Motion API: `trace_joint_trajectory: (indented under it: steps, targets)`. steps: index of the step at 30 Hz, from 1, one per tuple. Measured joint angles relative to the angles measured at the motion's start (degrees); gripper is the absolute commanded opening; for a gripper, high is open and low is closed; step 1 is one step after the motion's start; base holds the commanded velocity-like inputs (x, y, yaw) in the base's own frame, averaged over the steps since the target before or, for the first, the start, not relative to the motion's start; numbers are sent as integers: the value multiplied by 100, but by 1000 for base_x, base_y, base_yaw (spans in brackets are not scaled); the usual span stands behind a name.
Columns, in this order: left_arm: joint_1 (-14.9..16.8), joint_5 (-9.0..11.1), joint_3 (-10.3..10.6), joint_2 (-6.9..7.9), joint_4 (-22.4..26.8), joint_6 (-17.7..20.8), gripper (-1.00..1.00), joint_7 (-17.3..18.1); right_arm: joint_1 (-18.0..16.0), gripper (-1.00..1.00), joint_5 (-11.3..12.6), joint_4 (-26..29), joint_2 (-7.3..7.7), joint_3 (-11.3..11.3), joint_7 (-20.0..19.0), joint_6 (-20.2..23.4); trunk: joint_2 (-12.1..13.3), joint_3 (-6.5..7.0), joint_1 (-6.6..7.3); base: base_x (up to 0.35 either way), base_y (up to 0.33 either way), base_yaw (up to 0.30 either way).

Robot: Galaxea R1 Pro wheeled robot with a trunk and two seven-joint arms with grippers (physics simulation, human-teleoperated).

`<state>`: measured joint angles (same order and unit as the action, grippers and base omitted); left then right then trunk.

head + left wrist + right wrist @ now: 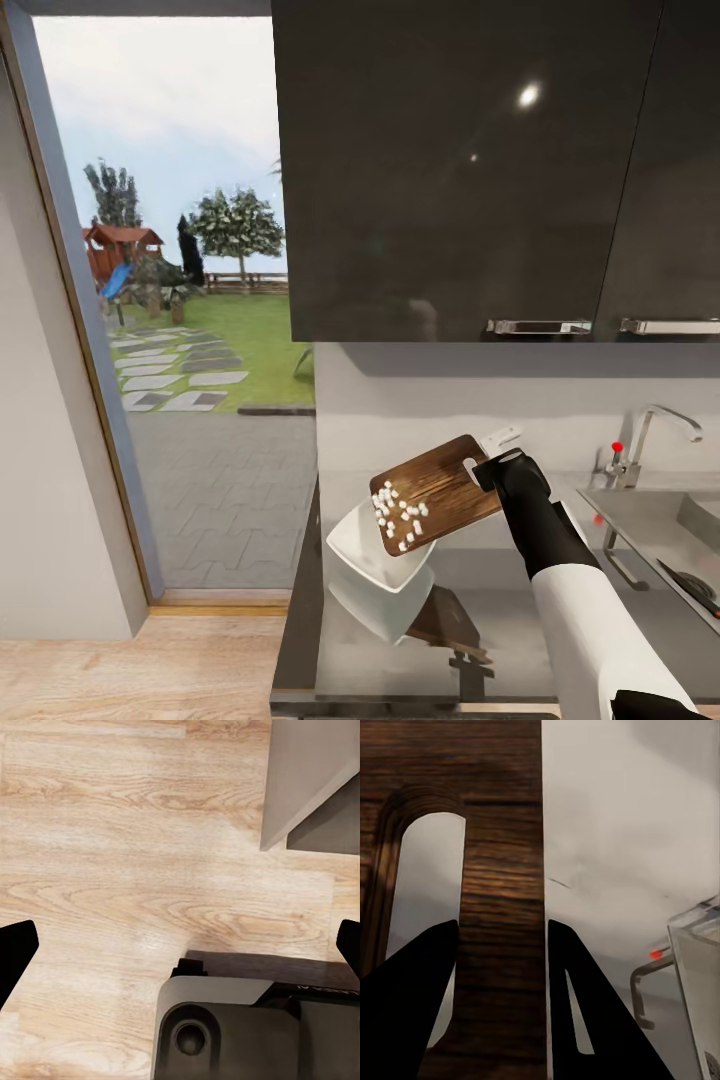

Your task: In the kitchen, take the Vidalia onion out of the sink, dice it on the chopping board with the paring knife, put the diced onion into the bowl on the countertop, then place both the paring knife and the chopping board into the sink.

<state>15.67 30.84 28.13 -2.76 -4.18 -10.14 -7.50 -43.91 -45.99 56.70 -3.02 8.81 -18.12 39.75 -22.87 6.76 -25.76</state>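
Dark wood grain is seen between the two black fingers (412, 997) of the right gripper (502, 945) in the right wrist view, where the handle end of the chopping board (440, 490) is pinched beside its arched slot. In the head view the right gripper (497, 462) is seen clamped on the board's upper right corner, and the board is held in the air, tilted so that its lower left edge hangs over the white bowl (375, 565). A cluster of white diced onion (400, 512) is seen lying on the lower part of the tilted board, just above the bowl's rim. The right arm is extended forward and upward from the lower right, with a white forearm and a black wrist. The bowl is placed on the glossy countertop (520, 620), in which it and the board are mirrored. The sink (650, 525) is set at the right with its faucet (655, 430) behind it, and a dark object with a red spot, which cannot be identified for certain, is seen lying inside it. The left gripper (180, 945) is shown spread wide over a pale wooden floor (112, 855), with nothing between its fingertips and the robot's dark base (247, 1027) below it.
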Motion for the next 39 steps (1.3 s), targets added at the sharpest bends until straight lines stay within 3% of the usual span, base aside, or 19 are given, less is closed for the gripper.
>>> trace_joint_trajectory:
  steps: [39]
  targets:
    - [0,1,1,9,-7,0,100,0,-1,-100,-18,-3,0,-1,8,37,0,0,0,0,0,0]
